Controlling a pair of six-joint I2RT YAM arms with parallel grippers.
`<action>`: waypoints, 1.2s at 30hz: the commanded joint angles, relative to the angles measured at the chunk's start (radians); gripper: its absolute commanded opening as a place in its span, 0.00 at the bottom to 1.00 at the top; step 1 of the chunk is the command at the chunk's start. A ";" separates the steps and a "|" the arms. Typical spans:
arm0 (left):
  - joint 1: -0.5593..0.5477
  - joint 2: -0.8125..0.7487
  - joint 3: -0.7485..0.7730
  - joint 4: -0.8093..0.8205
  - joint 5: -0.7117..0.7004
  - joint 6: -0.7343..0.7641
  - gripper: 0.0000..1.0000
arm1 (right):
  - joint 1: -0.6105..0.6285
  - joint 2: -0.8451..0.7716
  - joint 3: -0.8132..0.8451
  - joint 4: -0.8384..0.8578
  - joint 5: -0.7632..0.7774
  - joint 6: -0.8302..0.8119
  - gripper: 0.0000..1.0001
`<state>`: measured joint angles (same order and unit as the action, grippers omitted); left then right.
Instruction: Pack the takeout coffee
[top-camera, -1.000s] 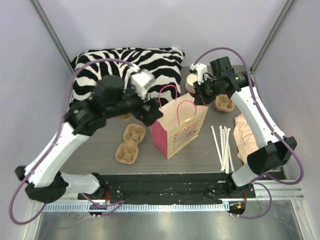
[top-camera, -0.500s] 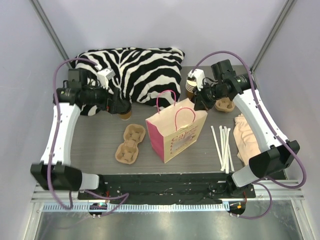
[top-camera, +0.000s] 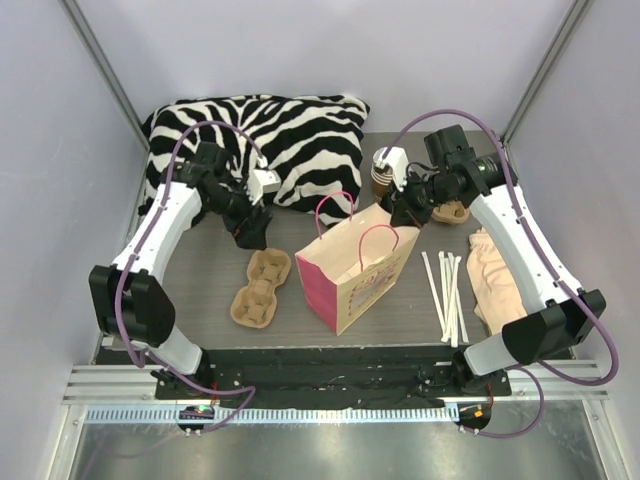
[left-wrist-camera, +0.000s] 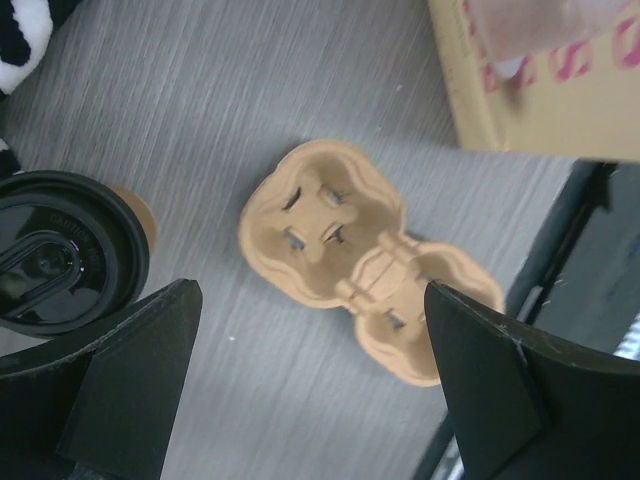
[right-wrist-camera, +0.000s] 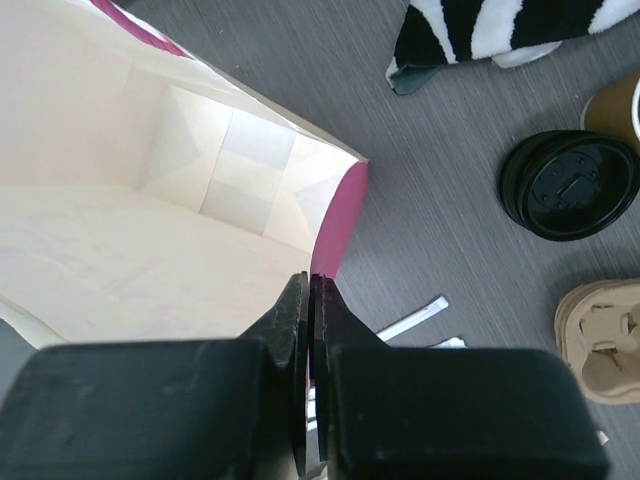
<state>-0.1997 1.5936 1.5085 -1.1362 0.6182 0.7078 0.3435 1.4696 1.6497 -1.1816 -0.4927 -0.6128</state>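
The takeout coffee (left-wrist-camera: 62, 252), a brown paper cup with a black lid, stands at the left edge of the left wrist view, just outside my left finger. In the top view it is hidden under my left gripper (top-camera: 250, 228). That gripper (left-wrist-camera: 311, 290) is open and empty, above the table and a cardboard cup carrier (left-wrist-camera: 350, 270). The paper bag (top-camera: 355, 265), cream with pink sides, stands open in the middle. My right gripper (top-camera: 400, 212) is shut on the bag's rim at its pink side edge (right-wrist-camera: 310, 280).
A zebra pillow (top-camera: 280, 140) fills the back left. A stack of lidless cups (top-camera: 383, 172), a loose black lid (right-wrist-camera: 570, 183) and a second carrier (top-camera: 450, 210) sit at the back right. Straws (top-camera: 445, 290) and a peach cloth (top-camera: 495, 275) lie to the right.
My left gripper moved away from the bag to the left, then came down over the coffee. The right gripper kept hold of the bag's rim, and the bag shifted slightly toward the front.
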 joint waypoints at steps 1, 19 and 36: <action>-0.009 0.003 -0.056 0.076 -0.032 0.182 0.99 | 0.006 -0.075 -0.048 -0.018 -0.072 -0.106 0.01; -0.044 0.192 -0.082 0.156 -0.031 0.443 0.84 | 0.026 0.026 0.045 -0.072 -0.182 -0.266 0.01; -0.090 0.296 -0.088 0.208 -0.028 0.548 0.66 | 0.060 0.060 0.105 -0.093 -0.187 -0.283 0.01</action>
<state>-0.2840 1.8874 1.3911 -0.9367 0.5610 1.2068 0.3939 1.5276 1.7039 -1.2648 -0.6571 -0.8742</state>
